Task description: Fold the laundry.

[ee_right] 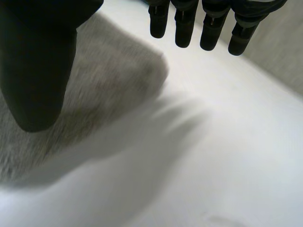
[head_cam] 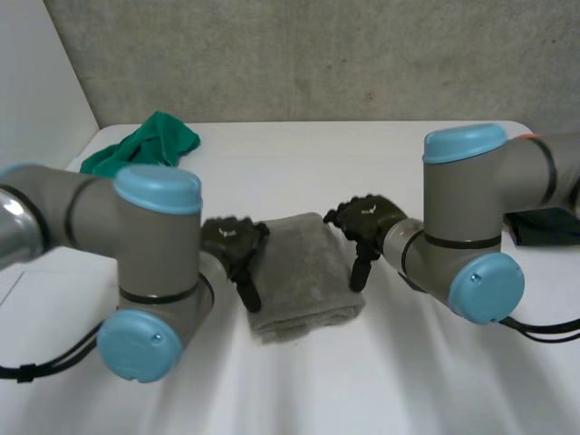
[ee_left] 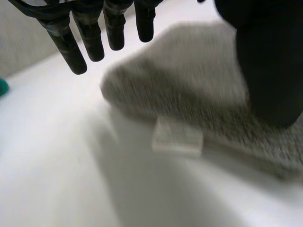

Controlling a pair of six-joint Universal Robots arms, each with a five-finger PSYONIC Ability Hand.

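Grey towel [head_cam: 304, 272] between open robot hands [head_cam: 231, 243] [head_cam: 367, 217]

You've got bright, soft, even light across the white table [head_cam: 299, 154]; the grey towel [head_cam: 304, 272] throws only a faint, diffuse shadow along its near edge.

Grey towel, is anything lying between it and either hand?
Nothing visible does. The left hand sits at the left edge of the towel and the right hand at its right edge, both open. The green cloth lies far off near the table's back corner.
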